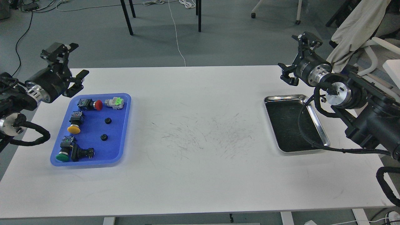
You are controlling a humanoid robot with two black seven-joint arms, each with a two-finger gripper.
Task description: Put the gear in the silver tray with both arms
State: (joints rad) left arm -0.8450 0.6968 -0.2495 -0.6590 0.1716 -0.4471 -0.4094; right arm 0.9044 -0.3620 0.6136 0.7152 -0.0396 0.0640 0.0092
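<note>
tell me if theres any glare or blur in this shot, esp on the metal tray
Head view: sharp throughout, even soft light, faint shadows. The silver tray shows bright glare along its rim, its bottom dark and reflective. The blue tray has no glare.

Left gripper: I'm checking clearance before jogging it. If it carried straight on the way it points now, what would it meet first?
The left gripper, fingers open, points up and away past the table's far edge. Nothing shows in that line; depth is unclear.
</note>
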